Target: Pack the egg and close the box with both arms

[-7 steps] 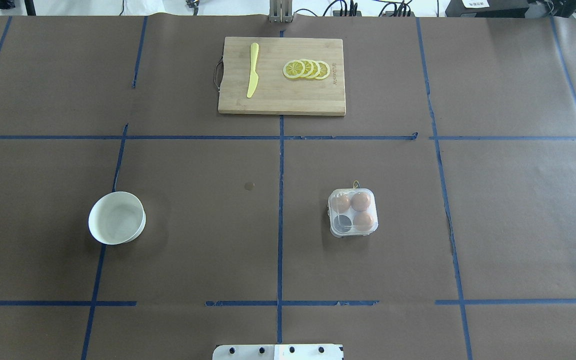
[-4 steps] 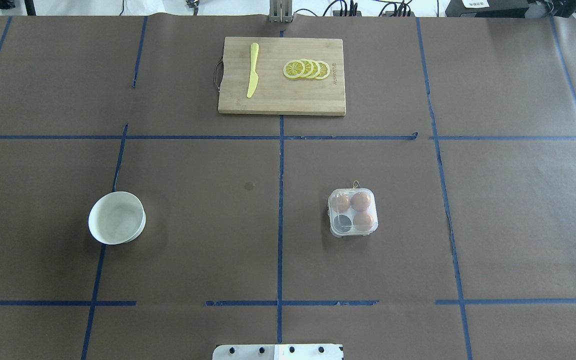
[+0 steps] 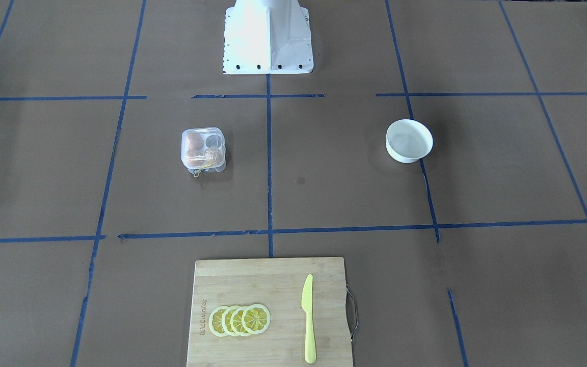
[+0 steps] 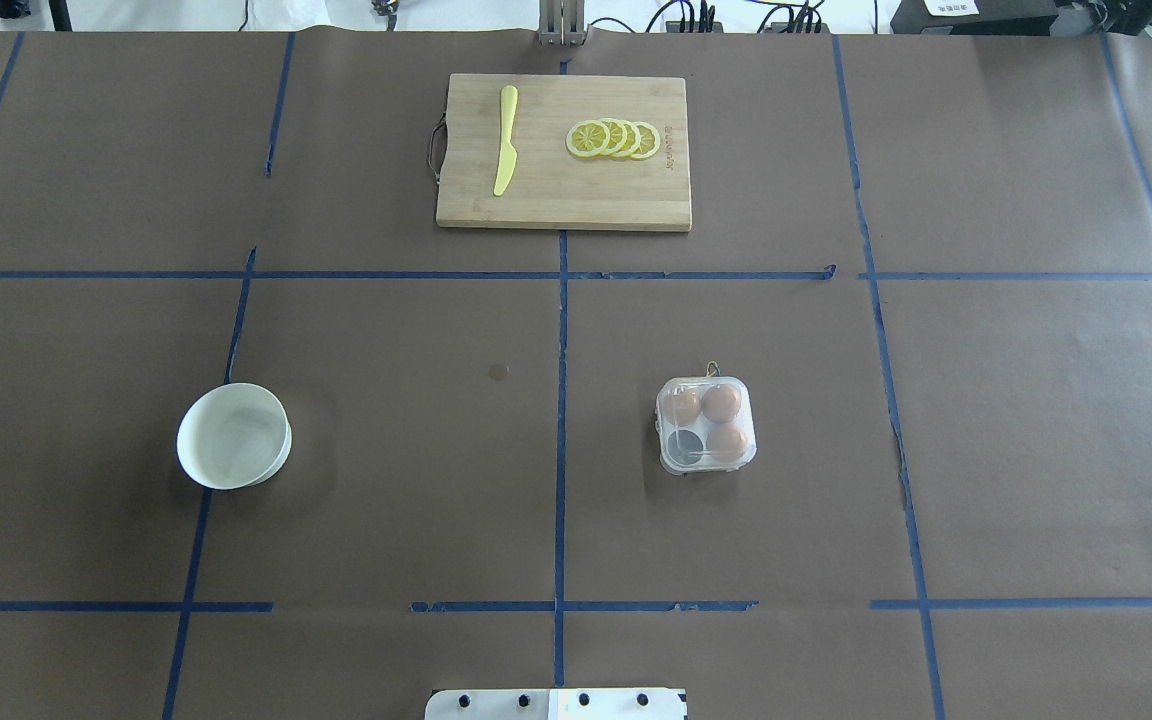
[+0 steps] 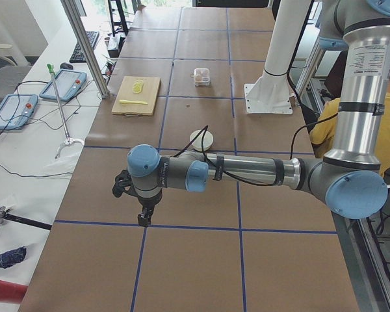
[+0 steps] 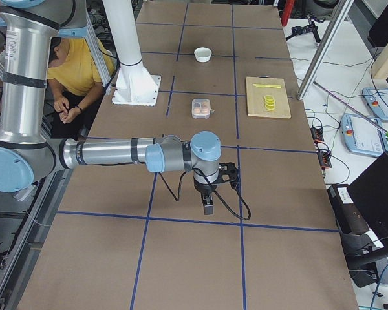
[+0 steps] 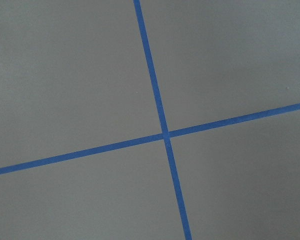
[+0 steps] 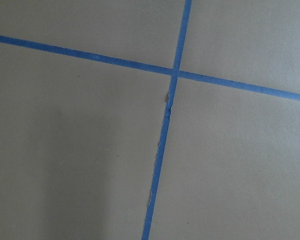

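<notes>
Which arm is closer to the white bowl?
Left. The left gripper hangs beyond the bowl at the left end of the table; the right gripper is at the opposite end.

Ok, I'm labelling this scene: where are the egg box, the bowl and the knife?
egg box (image 4: 706, 425), overhead view, centre.
bowl (image 4: 233, 440), overhead view, bare inside.
knife (image 4: 508, 115), overhead view, handle.

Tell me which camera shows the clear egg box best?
The overhead exterior view: the box is seen from above, with three eggs and one empty cup plain. The front-facing view shows it at a slant, its contents less clear. Both side views show it tiny. The wrist views miss it.
</notes>
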Controlling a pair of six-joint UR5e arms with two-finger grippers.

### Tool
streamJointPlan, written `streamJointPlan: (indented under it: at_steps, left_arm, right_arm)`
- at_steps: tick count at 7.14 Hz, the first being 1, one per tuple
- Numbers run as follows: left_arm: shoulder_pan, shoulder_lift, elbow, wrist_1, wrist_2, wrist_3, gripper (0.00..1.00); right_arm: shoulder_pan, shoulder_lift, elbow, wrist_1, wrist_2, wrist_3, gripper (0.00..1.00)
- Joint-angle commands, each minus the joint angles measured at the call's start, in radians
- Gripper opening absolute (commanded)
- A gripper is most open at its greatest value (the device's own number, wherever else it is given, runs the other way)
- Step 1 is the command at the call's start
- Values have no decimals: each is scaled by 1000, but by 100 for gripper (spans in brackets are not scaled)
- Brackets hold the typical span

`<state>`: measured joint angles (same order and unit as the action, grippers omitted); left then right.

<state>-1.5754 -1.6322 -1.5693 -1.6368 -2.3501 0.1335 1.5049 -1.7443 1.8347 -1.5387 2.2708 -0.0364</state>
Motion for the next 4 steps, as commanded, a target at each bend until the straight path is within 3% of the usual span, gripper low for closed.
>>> streamJointPlan:
  at_steps: [1,4]
  left_arm:
    - [0,0,0,-2,0,0,100]
    - [0,0,3,0,0,0,100]
  right_arm:
    - [0,15,-2,-3,4,7,100]
    - [0,55,-50,-5,6,10,100]
